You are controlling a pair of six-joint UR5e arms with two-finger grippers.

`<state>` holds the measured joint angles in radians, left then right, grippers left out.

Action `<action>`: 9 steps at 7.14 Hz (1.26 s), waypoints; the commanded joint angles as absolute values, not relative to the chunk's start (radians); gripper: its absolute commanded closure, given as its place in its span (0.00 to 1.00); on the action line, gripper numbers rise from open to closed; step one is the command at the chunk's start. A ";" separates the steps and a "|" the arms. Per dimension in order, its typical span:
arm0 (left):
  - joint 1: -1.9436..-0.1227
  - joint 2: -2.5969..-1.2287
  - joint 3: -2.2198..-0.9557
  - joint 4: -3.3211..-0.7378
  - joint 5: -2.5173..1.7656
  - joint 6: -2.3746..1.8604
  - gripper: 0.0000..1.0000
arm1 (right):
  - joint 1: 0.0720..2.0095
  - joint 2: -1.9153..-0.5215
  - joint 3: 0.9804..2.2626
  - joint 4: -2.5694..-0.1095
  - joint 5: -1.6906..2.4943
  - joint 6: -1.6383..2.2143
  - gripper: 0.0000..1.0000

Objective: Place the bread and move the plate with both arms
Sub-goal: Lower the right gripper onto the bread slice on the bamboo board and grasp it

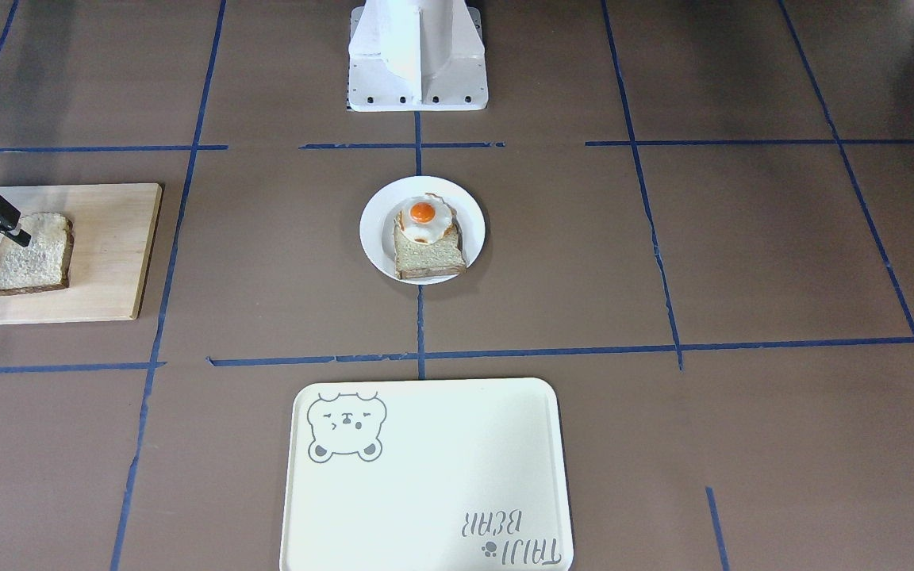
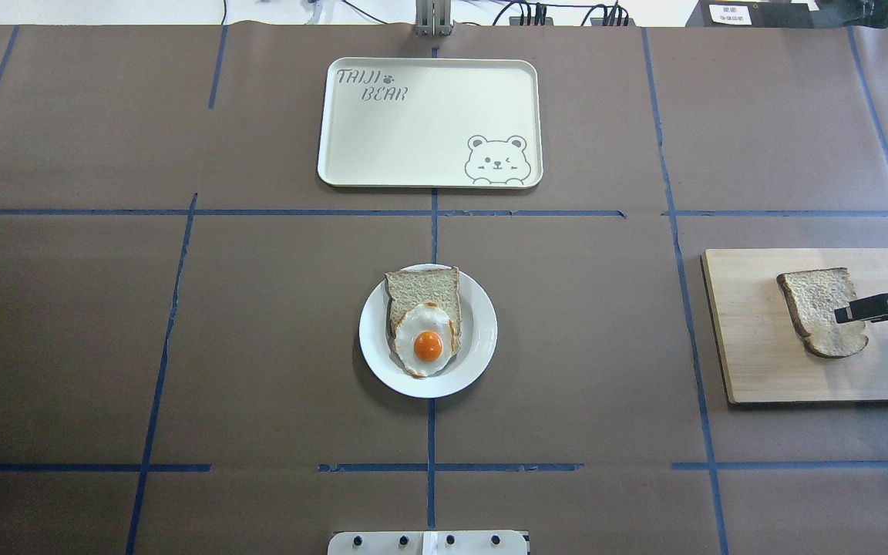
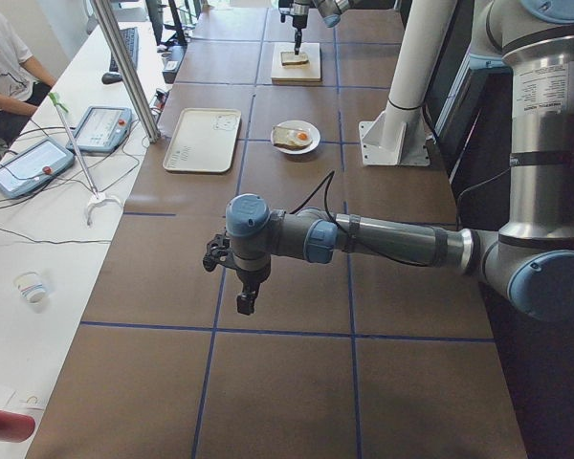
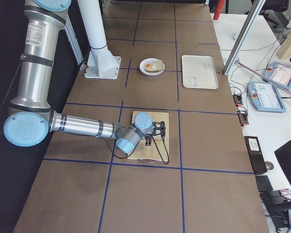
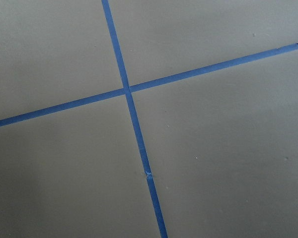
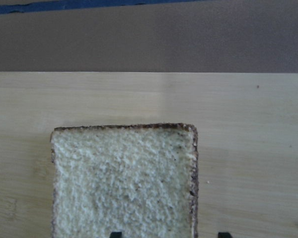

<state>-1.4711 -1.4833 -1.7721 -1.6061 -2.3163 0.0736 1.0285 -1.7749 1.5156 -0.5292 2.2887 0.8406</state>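
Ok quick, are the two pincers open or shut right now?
Left pincer: cannot tell if open or shut, it shows only in a side view; holding nothing.
Right pincer: open over the bread, holding nothing.

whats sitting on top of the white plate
A toast slice lies on the plate, with a fried egg on top covering part of it. The plate surface beneath the toast is hidden.

The bread [image 1: 32, 255] is seen flat on a wooden board [image 1: 112, 254], its edge overlapped by the right gripper [image 1: 6, 244], jaws parted
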 commanded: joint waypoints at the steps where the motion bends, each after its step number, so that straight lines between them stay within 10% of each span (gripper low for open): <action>1: -1.471 -1.483 -1.772 -1.606 -2.316 0.074 0.00 | 1.028 -1.776 1.514 -0.529 2.287 0.839 0.56; 6: -1.471 -1.485 -1.772 -1.606 -2.316 0.072 0.00 | 1.025 -1.779 1.516 -0.529 2.287 0.834 0.68; 9: -1.471 -1.486 -1.769 -1.606 -2.316 0.072 0.00 | 1.026 -1.786 1.520 -0.528 2.287 0.830 1.00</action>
